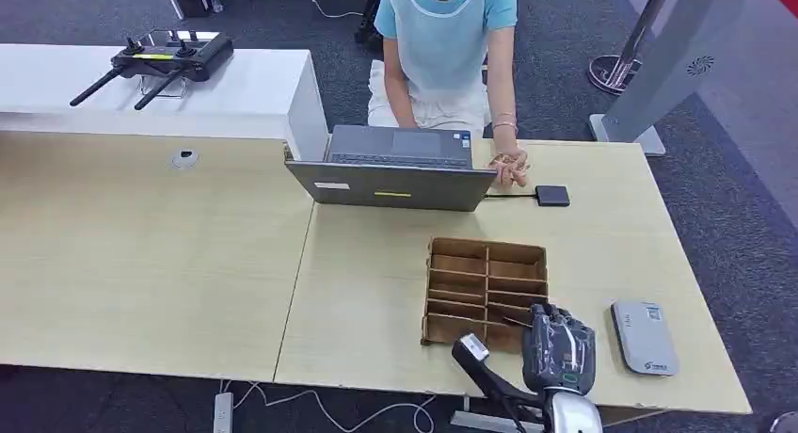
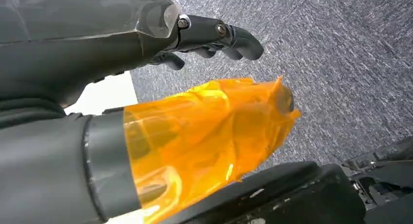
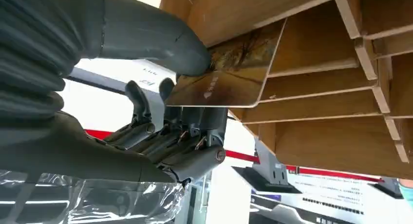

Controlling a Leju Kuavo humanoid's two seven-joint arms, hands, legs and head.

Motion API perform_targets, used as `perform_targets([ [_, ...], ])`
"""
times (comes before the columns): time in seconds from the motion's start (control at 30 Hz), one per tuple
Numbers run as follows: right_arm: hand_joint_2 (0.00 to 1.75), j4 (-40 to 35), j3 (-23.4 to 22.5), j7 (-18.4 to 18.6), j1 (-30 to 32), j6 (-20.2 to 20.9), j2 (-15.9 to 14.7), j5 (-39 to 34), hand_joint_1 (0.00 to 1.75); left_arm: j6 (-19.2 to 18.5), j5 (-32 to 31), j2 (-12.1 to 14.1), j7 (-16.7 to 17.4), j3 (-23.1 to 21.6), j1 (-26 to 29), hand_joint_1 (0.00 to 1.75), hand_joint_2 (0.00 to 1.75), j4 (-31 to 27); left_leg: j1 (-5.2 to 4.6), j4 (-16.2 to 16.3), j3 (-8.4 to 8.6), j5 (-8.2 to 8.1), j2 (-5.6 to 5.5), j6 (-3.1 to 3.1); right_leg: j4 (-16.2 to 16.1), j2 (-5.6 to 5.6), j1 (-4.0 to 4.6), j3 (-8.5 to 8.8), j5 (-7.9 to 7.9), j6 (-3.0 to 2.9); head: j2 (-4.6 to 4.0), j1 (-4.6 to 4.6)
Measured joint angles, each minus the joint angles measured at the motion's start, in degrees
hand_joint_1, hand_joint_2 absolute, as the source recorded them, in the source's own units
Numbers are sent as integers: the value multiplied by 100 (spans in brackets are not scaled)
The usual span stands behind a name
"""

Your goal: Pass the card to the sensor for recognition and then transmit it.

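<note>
My right hand is at the near right corner of the wooden slotted box. In the right wrist view that hand pinches a brownish card between thumb and fingers, the card's far edge lying against the box's dividers. The grey-white card sensor lies flat on the table to the right of the hand, apart from it. My left hand hangs over grey carpet with nothing in it, its thumb wrapped in orange film.
A person sits behind the table with one hand beside an open laptop. A small black device is cabled to the laptop. A drone controller rests on the white counter at the back left.
</note>
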Motion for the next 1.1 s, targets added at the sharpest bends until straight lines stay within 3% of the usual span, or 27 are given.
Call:
perform_targets([
  [0.3, 175, 2, 66, 72, -28, -129, -44, 0, 147, 0, -48, 4, 0, 0, 0, 0, 0, 0, 0, 0, 0, 0, 0, 0, 0, 0, 0, 0, 0, 0, -2, 0],
  [0.47, 175, 0, 63, -85, -27, -255, -41, 0, 145, 0, -63, 4, 0, 0, 0, 0, 0, 0, 0, 0, 1, 0, 0, 0, 0, 0, 0, -1, 0, 0, -2, 0],
  [0.57, 175, -18, -51, -488, 6, -337, 24, 0, 148, 0, -61, 4, 0, 0, 0, 0, 0, 0, 0, 0, 1, 0, 0, 0, 0, 0, 0, 0, 0, 0, -2, 0],
  [0.77, 175, -216, -696, -1889, 178, -426, 563, -392, 159, 0, -37, 4, 0, 0, 1, 0, 0, 0, 1, 0, 1, 0, 0, 0, 0, 0, 0, -1, 0, 0, -2, 0],
  [0.8, 175, -269, -817, -2073, 204, -420, 668, -520, 154, 0, -26, 4, 0, 0, 2, 0, 0, 0, 1, 0, 1, 0, 0, 0, 1, 0, 0, -1, 0, 0, -2, 0],
  [1.1, 175, -785, -1513, -2969, 379, -247, 1218, -1675, 164, 2, 39, 4, 0, 0, 1, 0, 0, 0, -2, 0, 1, 0, 0, 0, -1, 1, 0, -1, 0, 0, -2, 0],
])
